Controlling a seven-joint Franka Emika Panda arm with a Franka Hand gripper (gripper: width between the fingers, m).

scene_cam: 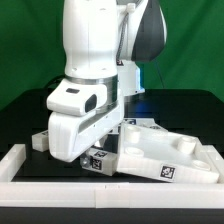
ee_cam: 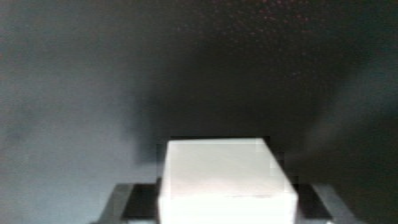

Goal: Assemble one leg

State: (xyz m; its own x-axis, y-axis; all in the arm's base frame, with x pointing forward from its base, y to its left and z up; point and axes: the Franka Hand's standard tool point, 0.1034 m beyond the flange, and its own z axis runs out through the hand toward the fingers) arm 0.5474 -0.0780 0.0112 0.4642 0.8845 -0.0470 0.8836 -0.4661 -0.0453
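Note:
In the wrist view a stubby white block, the leg (ee_cam: 226,180), sits between my two dark fingers (ee_cam: 139,200), which stand close against its sides. My gripper (ee_cam: 226,205) is shut on it above the dark table. No tags show on the face I see. In the exterior view the white hand (scene_cam: 85,125) is tilted low over the table, and a small tagged white piece (scene_cam: 100,162) shows just beneath it, most likely the same leg. A grey fingertip shows there below the hand, at the piece's left end.
A large flat white panel (scene_cam: 165,152) with round holes and a tag lies at the exterior view's right, close to the hand. Another small tagged part (scene_cam: 40,140) lies at the left. A white rail (scene_cam: 20,165) borders the black table's front and sides.

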